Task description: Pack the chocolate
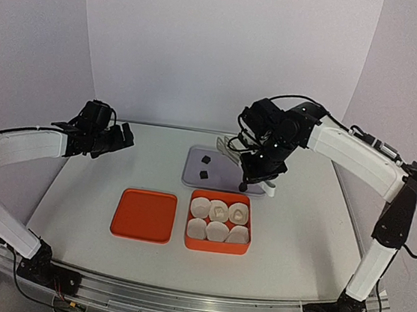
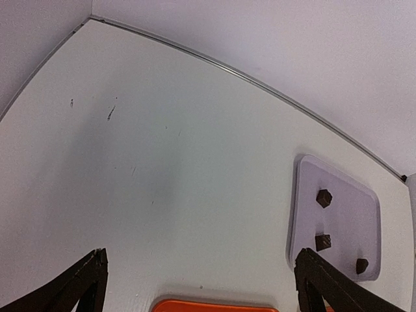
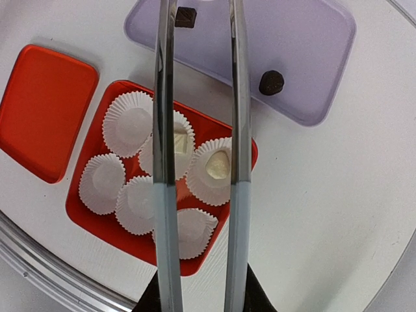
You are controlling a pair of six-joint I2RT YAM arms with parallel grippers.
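Note:
Three dark chocolates (image 2: 324, 198) lie on the lavender tray (image 1: 225, 171); all three show in the top view (image 1: 205, 158) and two in the right wrist view (image 3: 271, 82). Two cream chocolates (image 3: 218, 166) sit in paper cups (image 3: 128, 122) in the orange box (image 1: 217, 241); I see no third there. My right gripper (image 1: 259, 175) is shut on metal tongs (image 3: 238, 97), held above the tray's near right corner and the box, tips (image 1: 225, 144) closed on a pale chocolate. My left gripper (image 1: 120, 140) is open and empty, in the air at the far left.
The orange lid (image 1: 144, 214) lies flat just left of the box, its edge showing in the left wrist view (image 2: 214, 305). White walls close the table at the back and sides. A metal rail runs along the near edge.

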